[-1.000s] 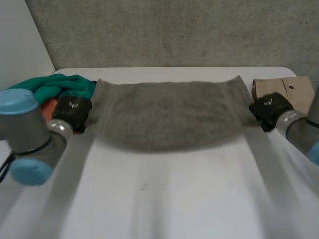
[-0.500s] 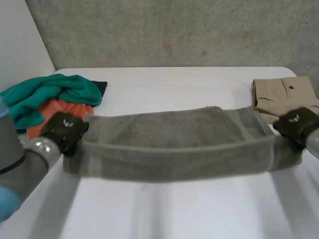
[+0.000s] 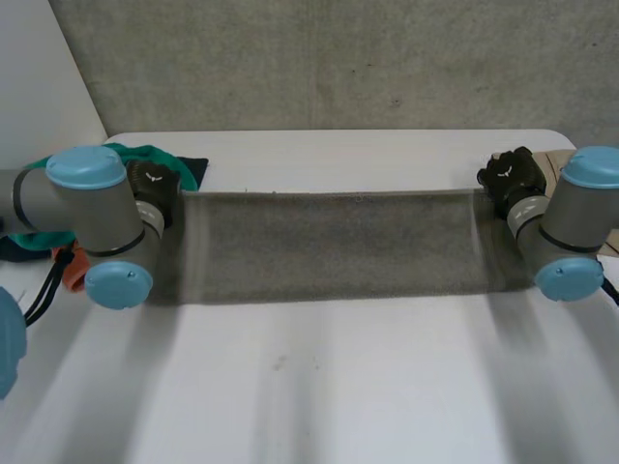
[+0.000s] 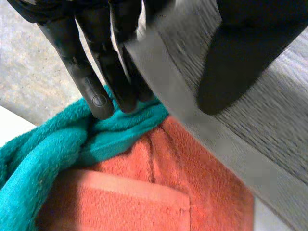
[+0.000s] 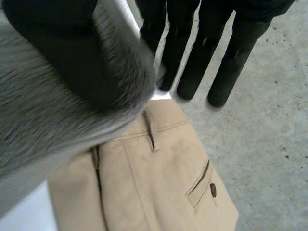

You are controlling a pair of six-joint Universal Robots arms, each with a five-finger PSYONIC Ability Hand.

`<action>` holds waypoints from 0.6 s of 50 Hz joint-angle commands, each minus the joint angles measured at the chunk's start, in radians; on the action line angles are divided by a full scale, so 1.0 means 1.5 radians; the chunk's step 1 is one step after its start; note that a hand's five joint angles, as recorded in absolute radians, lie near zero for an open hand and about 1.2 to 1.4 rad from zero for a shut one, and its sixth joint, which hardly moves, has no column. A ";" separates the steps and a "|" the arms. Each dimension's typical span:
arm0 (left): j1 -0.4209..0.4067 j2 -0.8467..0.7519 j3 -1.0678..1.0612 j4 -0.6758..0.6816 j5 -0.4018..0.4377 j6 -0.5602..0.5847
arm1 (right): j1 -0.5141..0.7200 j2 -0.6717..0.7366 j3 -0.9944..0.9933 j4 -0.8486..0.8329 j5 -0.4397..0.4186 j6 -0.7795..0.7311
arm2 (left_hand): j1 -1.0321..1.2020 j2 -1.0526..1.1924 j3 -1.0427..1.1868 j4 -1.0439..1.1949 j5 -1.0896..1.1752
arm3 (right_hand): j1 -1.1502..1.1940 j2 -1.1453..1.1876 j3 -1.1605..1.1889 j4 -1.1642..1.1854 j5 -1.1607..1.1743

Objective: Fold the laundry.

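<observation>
Both the left hand (image 3: 153,184) and the right hand (image 3: 510,176) clamp their fingers on the grey terry towel (image 3: 329,246), probably to hold it taut for folding.

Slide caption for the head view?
Left robot hand and right robot hand stretch a grey towel taut over the table.

One grey towel (image 3: 329,246), one white counter (image 3: 319,387). To the grey towel's left are two more towels, one teal (image 4: 43,154) and one orange (image 4: 159,192). To its right is one pair of tan trousers (image 5: 159,183). Two black hands, the left hand (image 3: 155,188) and the right hand (image 3: 510,176), one at each end.
</observation>
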 commanded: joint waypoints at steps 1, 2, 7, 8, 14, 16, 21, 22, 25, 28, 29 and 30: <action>-0.016 -0.001 0.016 0.005 -0.009 -0.002 | 0.012 0.007 -0.029 -0.012 0.013 0.009 | -0.442 -0.465 -0.481 -0.479 -0.476 | -0.254 -0.273 -0.304 -0.307 -0.293; -0.018 0.000 0.015 0.005 -0.013 -0.002 | 0.014 0.003 -0.027 -0.015 0.015 0.010 | -0.426 -0.449 -0.465 -0.463 -0.460 | -0.254 -0.273 -0.304 -0.307 -0.293; -0.032 0.043 -0.010 0.000 -0.033 -0.006 | 0.013 -0.091 0.053 -0.013 0.005 0.061 | -0.442 -0.465 -0.481 -0.479 -0.476 | -0.254 -0.273 -0.304 -0.307 -0.293; -0.035 0.053 -0.020 0.000 -0.033 -0.007 | 0.011 -0.112 0.071 -0.012 0.003 0.073 | -0.442 -0.465 -0.481 -0.479 -0.476 | -0.254 -0.273 -0.304 -0.307 -0.293; -0.037 0.134 -0.105 0.001 -0.026 -0.011 | -0.017 -0.267 0.208 0.056 -0.058 0.136 | -0.442 -0.465 -0.481 -0.479 -0.476 | -0.254 -0.273 -0.304 -0.307 -0.293; -0.039 0.164 -0.142 0.001 -0.024 -0.011 | -0.030 -0.289 0.235 0.089 -0.077 0.140 | -0.442 -0.465 -0.481 -0.479 -0.476 | -0.254 -0.273 -0.304 -0.307 -0.293; -0.043 0.216 -0.218 0.006 -0.014 -0.019 | -0.082 -0.304 0.304 0.175 -0.125 0.142 | -0.442 -0.465 -0.481 -0.479 -0.476 | -0.089 -0.109 -0.139 -0.143 -0.128; -0.050 0.228 -0.238 0.007 -0.007 -0.030 | -0.092 -0.304 0.319 0.188 -0.138 0.140 | -0.442 -0.465 -0.481 -0.479 -0.476 | -0.022 -0.042 -0.072 -0.076 -0.062; -0.058 0.241 -0.259 0.008 0.004 -0.050 | -0.108 -0.304 0.344 0.192 -0.151 0.133 | -0.442 -0.465 -0.481 -0.479 -0.476 | 0.023 0.003 -0.027 -0.031 -0.016; -0.064 0.249 -0.272 0.008 0.017 -0.073 | -0.128 -0.300 0.361 0.178 -0.172 0.132 | -0.442 -0.465 -0.481 -0.479 -0.476 | 0.065 0.045 0.015 0.011 0.025; -0.064 0.250 -0.274 0.008 0.019 -0.077 | -0.132 -0.296 0.364 0.171 -0.176 0.132 | -0.442 -0.465 -0.481 -0.479 -0.476 | 0.065 0.045 0.015 0.011 0.025; -0.064 0.250 -0.275 0.008 0.020 -0.082 | -0.136 -0.281 0.367 0.153 -0.183 0.132 | -0.442 -0.465 -0.481 -0.479 -0.476 | 0.066 0.047 0.016 0.013 0.027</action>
